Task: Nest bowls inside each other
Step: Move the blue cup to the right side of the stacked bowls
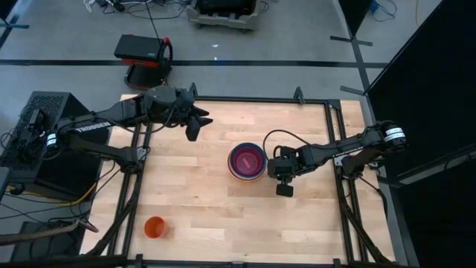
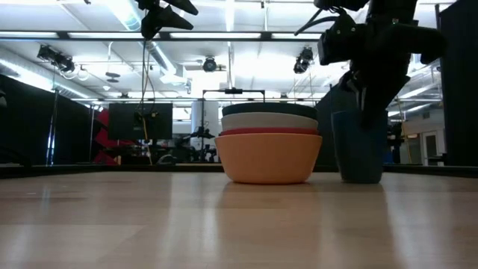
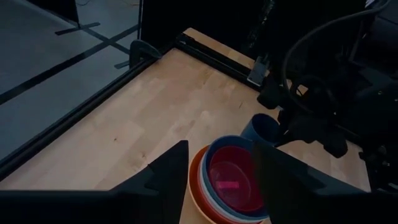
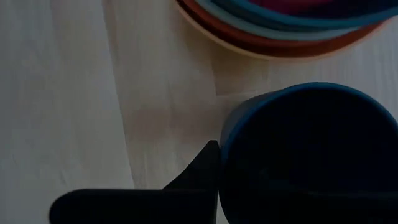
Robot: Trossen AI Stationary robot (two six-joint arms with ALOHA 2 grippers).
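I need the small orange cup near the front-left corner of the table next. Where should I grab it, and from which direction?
Take the orange cup by its rim, coming straight down: it appears to stand upright with its mouth up, alone on bare wood, so one finger could go inside and one outside the wall. It lies on the left gripper side; the right gripper is shut at the dark-blue cup.

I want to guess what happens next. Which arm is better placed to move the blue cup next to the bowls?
Right. Its end effector already seems shut on the blue cup's rim, beside the nested bowls. The left end effector hangs open and empty, off toward the table's far edge.
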